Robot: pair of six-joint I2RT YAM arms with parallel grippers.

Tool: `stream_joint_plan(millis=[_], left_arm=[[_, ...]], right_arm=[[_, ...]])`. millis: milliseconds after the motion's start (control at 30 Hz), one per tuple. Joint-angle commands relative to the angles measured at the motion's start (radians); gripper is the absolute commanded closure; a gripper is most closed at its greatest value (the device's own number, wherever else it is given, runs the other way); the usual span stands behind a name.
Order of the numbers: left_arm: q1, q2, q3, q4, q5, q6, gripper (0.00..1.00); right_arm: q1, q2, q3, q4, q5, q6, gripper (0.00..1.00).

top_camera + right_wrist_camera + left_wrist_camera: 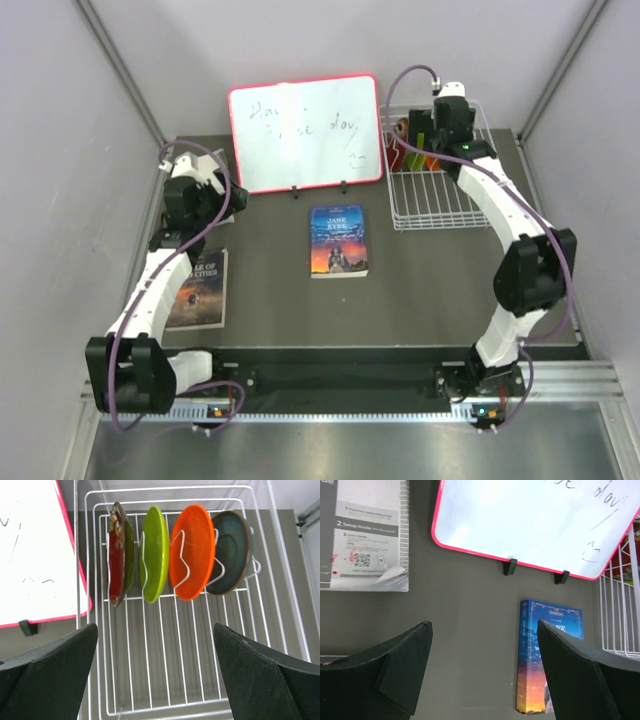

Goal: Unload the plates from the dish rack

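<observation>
Right claw (155,630) released, above dish rack (150,680). Four plates (192,550) stand on edge at the far end, ahead of it, row running finger to finger. Left claw (484,625) released, well apart.

Plates (418,140) in the top view, mostly behind the right arm (492,192)

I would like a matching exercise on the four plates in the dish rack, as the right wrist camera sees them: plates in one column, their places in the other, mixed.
Plates:
1. orange plate
2. dark red patterned plate
3. dark teal plate
4. lime green plate

Places in the row:
a. leftmost, next to the whiteboard
b. rightmost
c. second from the left
d. third from the left

Pairs: 1-d, 2-a, 3-b, 4-c
</observation>
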Motion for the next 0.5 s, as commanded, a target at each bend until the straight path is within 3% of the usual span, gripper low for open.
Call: stream_joint_plan(millis=[0, 200, 467], left_arm=[[-0.009, -0.036, -0.026, 0.059, -0.072, 0.049, 0.11], [-0.042, -0.022, -0.029, 0.051, -0.164, 0.072, 0.12], [-0.113, 0.004, -0.034, 0.039, -0.276, 0.098, 0.12]], right_arm=[[0.004, 0.093, 0.134, 0.006, -0.024, -0.018, 0.00], [0.004, 0.252, 0.286, 0.000, -0.061, -0.014, 0.02], [0.004, 0.366, 0.380, 0.029, -0.136, 0.011, 0.14]])
